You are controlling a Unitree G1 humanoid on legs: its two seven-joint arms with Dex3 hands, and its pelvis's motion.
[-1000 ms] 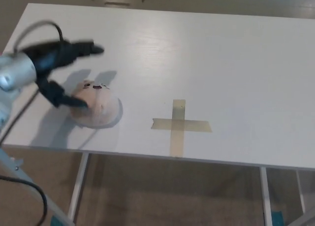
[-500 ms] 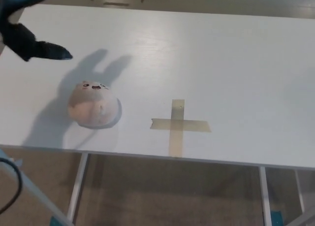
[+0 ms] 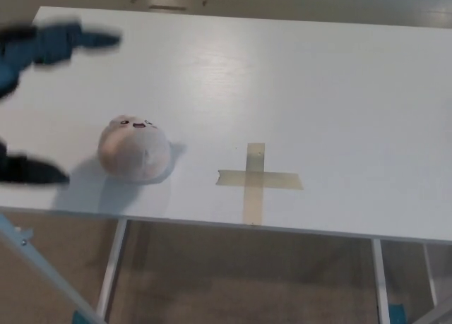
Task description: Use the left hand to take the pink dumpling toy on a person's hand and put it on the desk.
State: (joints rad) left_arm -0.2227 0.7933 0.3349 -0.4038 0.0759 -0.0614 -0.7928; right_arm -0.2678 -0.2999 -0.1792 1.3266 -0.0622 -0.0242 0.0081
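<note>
The pink dumpling toy [image 3: 133,150] lies on the white desk [image 3: 296,77] near its front left edge, its small face turned up and away from me. My left hand [image 3: 32,91] hovers blurred at the picture's left edge, to the left of the toy and apart from it. Its fingers [image 3: 78,39] stretch out at the top and its thumb [image 3: 32,171] sticks out lower down, wide apart, holding nothing. My right hand does not show. No person's hand is in view.
A cross of tan tape [image 3: 257,178] is stuck on the desk right of the toy. The desk's front edge runs just below the toy, with metal legs [image 3: 113,267] and the floor beneath.
My left hand let go of the toy, swung up and away to the left, and now hangs spread open at the left edge. The toy stays on the desk.
</note>
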